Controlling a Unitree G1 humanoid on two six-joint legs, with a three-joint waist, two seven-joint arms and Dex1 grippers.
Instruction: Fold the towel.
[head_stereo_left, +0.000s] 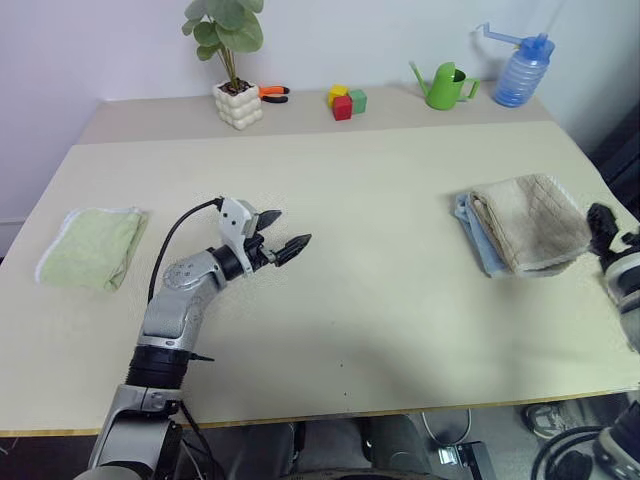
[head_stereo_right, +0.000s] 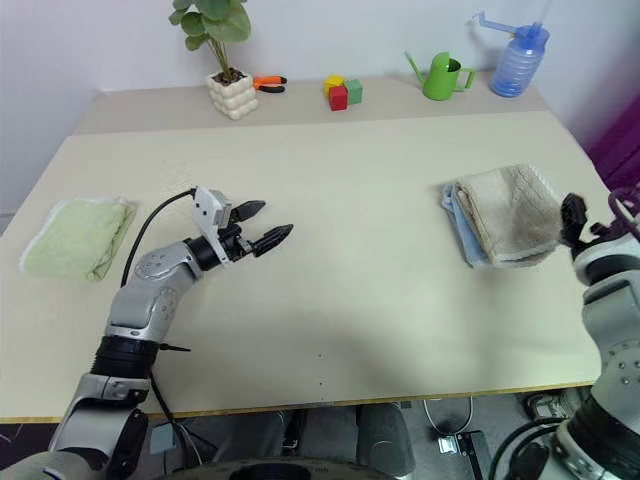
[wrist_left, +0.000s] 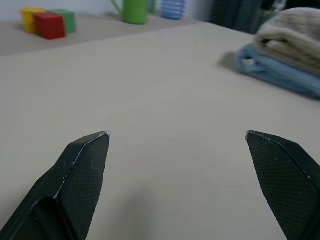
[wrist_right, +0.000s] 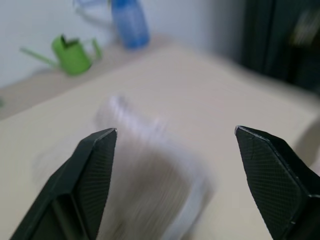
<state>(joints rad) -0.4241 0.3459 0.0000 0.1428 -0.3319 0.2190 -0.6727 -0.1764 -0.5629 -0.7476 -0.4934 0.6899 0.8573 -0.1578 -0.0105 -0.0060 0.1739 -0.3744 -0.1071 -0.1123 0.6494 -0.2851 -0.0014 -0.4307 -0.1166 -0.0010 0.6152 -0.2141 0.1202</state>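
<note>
Already folded, the beige towel (head_stereo_left: 530, 222) lies atop a light blue towel (head_stereo_left: 478, 243) at the counter's (head_stereo_left: 350, 220) three o'clock edge — nearest the right gripper (head_stereo_left: 601, 228), jaws wide and empty — left gripper (head_stereo_left: 282, 236) likewise open.

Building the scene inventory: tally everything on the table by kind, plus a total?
Folded towels: 3 — beige towel, light blue towel beneath it, pale green towel
Toy blocks: 3
Potted plant: 1
Pliers: 1
Green watering can: 1
Blue spray bottle: 1
Total: 10
</note>
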